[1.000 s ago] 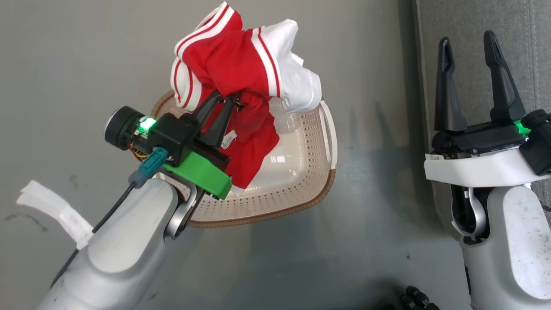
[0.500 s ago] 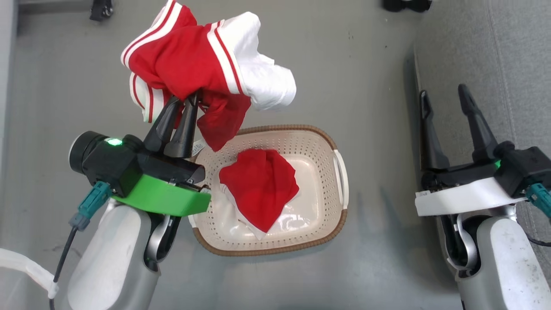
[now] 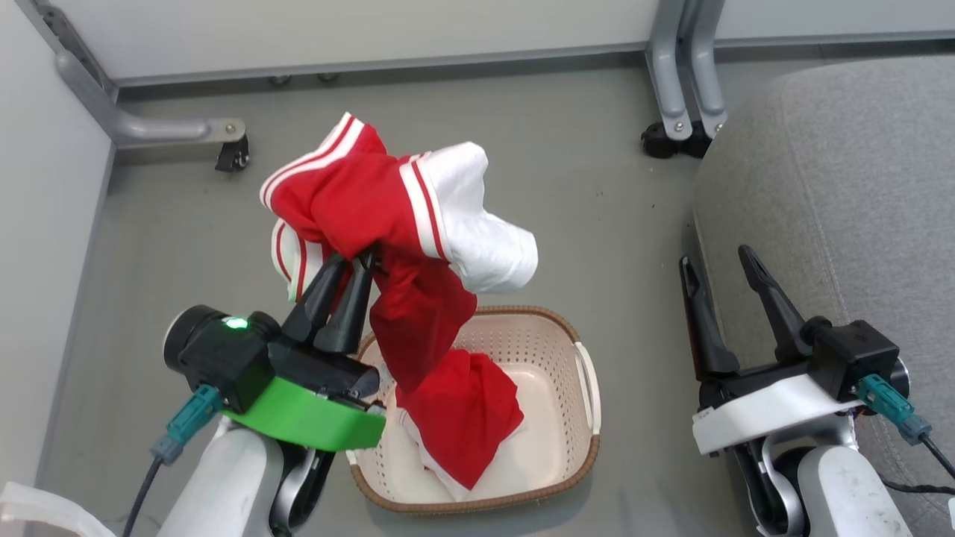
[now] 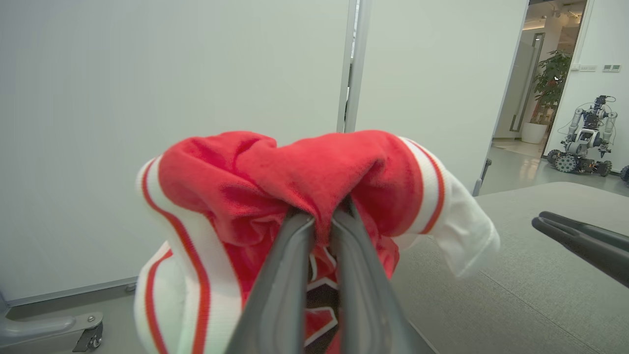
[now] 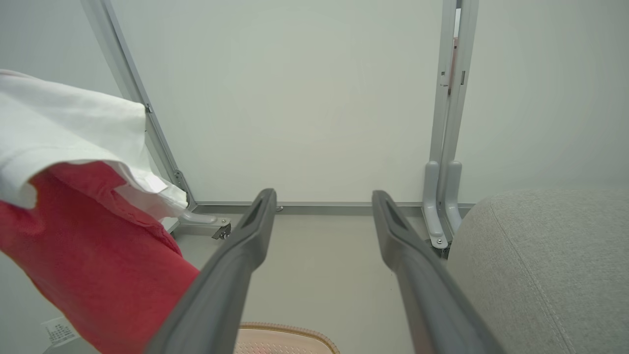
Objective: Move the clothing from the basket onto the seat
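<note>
1. My left end effector [image 3: 352, 261] is closest, on my left side. Its two fingers are pressed together and pinch a red and white top [image 3: 373, 201], which is up in the air. The top bunches over the fingertips, and its long red part hangs straight down.
2. Just below it, the basket [image 3: 548, 350] sits on the floor [image 3: 597, 224]. A second red piece [image 3: 462, 418] lies inside it. The hanging part dips in front of that piece, and I cannot tell if they touch.
3. My right end effector [image 3: 716, 257] is on my right side. Its fingers are spread wide with nothing between them, near the left edge of the seat [image 3: 835, 186].
4. The seat lies to the right of the top I hold, past the basket. My right arm is nearer to it, but my left arm has the top. So I think the top must go sideways to the right, with its hanging end kept above the seat's edge.
5. Between my left fingers, the wrist view shows white-edged letters on the top. I cannot read them.
6. Farthest away is the wall [image 3: 373, 30], with grey metal legs [image 3: 675, 89] on little wheels.
</note>
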Motion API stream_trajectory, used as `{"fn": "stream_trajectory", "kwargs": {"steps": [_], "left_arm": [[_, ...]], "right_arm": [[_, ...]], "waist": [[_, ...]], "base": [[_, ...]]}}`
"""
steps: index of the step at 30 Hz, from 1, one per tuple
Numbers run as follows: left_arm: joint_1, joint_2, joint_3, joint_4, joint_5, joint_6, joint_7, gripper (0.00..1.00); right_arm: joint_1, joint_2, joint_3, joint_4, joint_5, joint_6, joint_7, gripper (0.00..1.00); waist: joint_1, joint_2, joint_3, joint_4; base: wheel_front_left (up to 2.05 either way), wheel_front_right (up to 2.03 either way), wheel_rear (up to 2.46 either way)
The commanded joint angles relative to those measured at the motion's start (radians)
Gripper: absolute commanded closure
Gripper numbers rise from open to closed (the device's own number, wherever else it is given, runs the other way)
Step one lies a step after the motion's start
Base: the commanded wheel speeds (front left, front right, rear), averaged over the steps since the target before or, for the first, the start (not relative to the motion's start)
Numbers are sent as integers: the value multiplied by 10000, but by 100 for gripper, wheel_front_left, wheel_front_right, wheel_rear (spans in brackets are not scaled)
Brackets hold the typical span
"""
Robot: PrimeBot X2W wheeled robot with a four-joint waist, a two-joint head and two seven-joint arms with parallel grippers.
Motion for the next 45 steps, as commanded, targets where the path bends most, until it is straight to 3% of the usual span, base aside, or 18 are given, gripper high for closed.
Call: {"fn": "stream_trajectory", "kwargs": {"steps": [1, 10, 30, 34, 41, 45], "left_arm": [[285, 62, -47, -22, -50, -32, -32, 100], [1156, -16, -80, -36, -156, 45, -32, 100], [1402, 17, -185, -158, -302, 137, -28, 100], [1339, 26, -219, -193, -334, 140, -26, 100], [1083, -30, -344, -224, -340, 128, -13, 100], [945, -75, -486, -252, -302, 103, -1, 100]], "right_arm": [[226, -23, 40, 2, 80, 0, 54, 0], [934, -23, 102, -187, 217, 0, 291, 0], [1176, -23, 190, -341, 315, 0, 506, 0], [1088, -16, 913, -242, 440, 0, 761, 0], [590, -23, 3796, 522, 1150, 0, 1252, 0], [-77, -26, 4743, 1129, 1524, 0, 1046, 0]], "waist": [[1, 0, -794, -159], [1, 0, -1601, -246], [1, 0, -1778, -174], [1, 0, -1769, -149], [1, 0, -1635, -21], [1, 0, -1533, 135]], "base": [[0, 0, 0], [0, 0, 0], [0, 0, 0], [0, 0, 0], [0, 0, 0], [0, 0, 0]]}}
